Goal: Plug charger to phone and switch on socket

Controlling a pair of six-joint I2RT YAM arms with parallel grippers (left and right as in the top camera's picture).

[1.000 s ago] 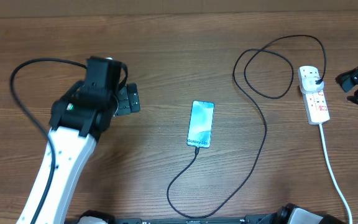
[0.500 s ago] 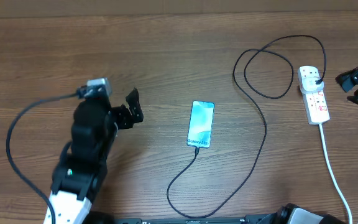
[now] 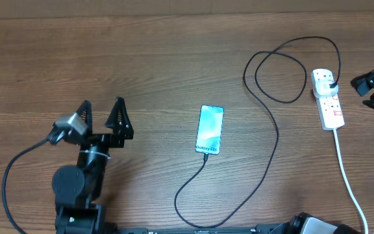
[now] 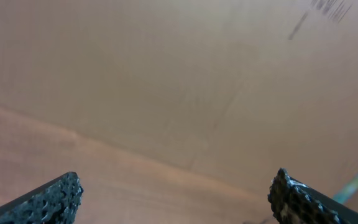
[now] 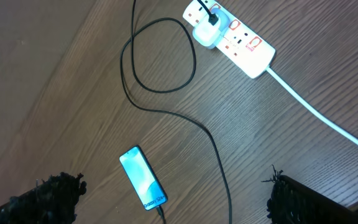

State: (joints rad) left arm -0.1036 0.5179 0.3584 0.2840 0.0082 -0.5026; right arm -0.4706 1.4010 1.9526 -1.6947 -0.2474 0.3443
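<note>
Left gripper (image 3: 102, 109): spread wide and empty; its two dark fingers (image 3: 119, 117) tilt up off the worktop (image 3: 174, 58). Its own camera shows only the two fingertips, far apart, against a blurred brown surface.
Right gripper (image 5: 173, 186): spread wide and empty, raised above the worktop at its right edge.
Phone (image 3: 210, 130): flat on the worktop, screen up and lit light blue. It lies well to the right of the left gripper and far left of the right gripper.
Charger (image 3: 276, 133): a thin black cable. Its tip meets the phone's near edge, on the side toward the robot. From there it curves toward the robot, swings right and runs away again, makes one loop, and ends in a plug seated in the socket's middle outlet.
Socket (image 3: 330, 104): a white strip with reddish switch marks, near the right gripper on its left side. Whether the switch is on cannot be told.
Cord (image 3: 349, 179): white, running from the socket's near end back toward the robot.
</note>
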